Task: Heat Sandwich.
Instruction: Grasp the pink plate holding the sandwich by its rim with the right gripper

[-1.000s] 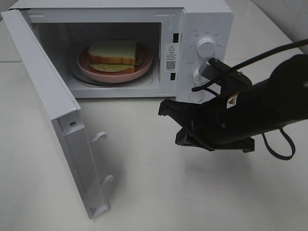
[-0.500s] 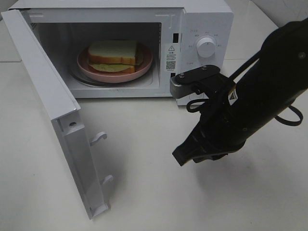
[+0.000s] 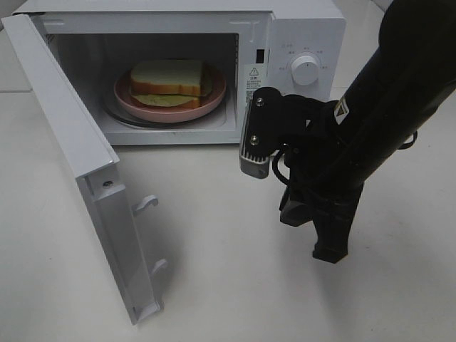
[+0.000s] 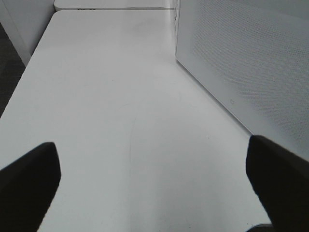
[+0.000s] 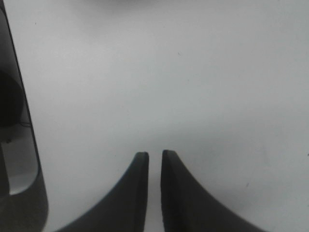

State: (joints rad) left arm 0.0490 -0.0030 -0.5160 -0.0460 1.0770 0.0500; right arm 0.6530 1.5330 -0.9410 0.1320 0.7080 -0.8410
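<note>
- The sandwich (image 3: 171, 78) lies on a round pink plate (image 3: 216, 96) inside the white microwave (image 3: 306, 28), on the glass turntable. In the high view this place is at about 11 o'clock from the middle of the picture.
- The sandwich is smaller than the plate, and its pale bread covers most of the plate's middle.
- The microwave door (image 3: 64, 142) stands wide open. It swings out toward 7 o'clock from the oven opening, and its two latch hooks are visible.
- The right gripper (image 3: 330, 253) is over the white table (image 3: 214, 292), at about 5 o'clock from the sandwich and well apart from it. It points down to the table.
- In the right wrist view its fingers (image 5: 135, 193) have only a narrow slit between them, and nothing is between them.
- The left gripper (image 4: 152, 145) is spread wide. Its two dark fingers (image 4: 29, 179) are far from each other and hold nothing.
- Under the left gripper there is bare table, and near it stands a white panel with fine dots (image 4: 251, 63).
- The round dial (image 3: 306, 70) of the microwave is at about 12 o'clock from the right gripper.
</note>
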